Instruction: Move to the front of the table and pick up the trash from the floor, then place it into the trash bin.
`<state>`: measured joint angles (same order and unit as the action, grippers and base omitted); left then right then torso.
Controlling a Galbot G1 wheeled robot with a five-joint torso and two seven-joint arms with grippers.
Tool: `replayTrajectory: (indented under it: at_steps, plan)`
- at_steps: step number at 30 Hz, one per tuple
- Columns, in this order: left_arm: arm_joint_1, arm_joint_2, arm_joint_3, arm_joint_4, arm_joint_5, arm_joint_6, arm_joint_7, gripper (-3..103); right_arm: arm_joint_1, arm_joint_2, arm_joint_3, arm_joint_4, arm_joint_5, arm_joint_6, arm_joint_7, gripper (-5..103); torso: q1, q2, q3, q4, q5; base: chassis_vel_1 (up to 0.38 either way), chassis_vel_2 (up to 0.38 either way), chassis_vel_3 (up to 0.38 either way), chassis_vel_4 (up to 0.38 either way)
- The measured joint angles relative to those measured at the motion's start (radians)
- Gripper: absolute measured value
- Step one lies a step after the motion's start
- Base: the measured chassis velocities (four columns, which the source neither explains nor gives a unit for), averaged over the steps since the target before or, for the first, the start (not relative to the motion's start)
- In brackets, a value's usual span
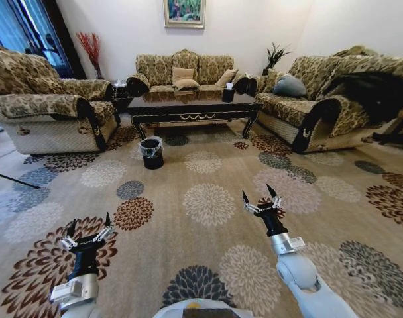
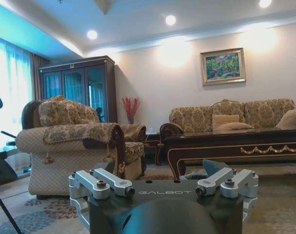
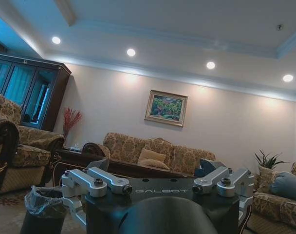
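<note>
The table (image 1: 191, 109) of dark glossy wood stands at the far middle of the room, in front of the back sofa. The trash bin (image 1: 152, 152), small, black and lined with a clear bag, sits on the carpet just before the table's left end. The trash is out of view. My left gripper (image 1: 90, 222) hangs open and empty over the carpet at the lower left. My right gripper (image 1: 258, 194) is open and empty at the lower right, a little farther forward. The right wrist view shows the trash bin (image 3: 43, 207) and the table (image 3: 131, 168); the left wrist view shows the table (image 2: 235, 144).
A patterned armchair (image 1: 49, 109) stands on the left, a sofa (image 1: 185, 71) behind the table, and another sofa (image 1: 321, 99) with a dark garment (image 1: 374, 89) on the right. A black tissue box (image 1: 228, 95) is on the table. Flowered carpet (image 1: 208, 199) lies open between me and the table.
</note>
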<state>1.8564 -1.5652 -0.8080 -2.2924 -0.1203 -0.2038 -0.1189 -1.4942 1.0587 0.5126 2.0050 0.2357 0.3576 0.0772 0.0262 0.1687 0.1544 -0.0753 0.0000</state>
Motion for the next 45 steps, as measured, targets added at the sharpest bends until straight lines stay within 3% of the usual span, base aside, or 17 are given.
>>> replayTrajectory:
  at_steps: [45]
  plan:
    - [0.0, 0.0, 0.0, 0.0, 0.0, 0.0, 0.0, 100, 0.0, 0.0, 0.0, 0.0, 0.0, 0.0, 0.0, 100, 0.05, 0.18, 0.129, -0.0001, 0.0, 0.0, 0.0, 0.0, 0.0]
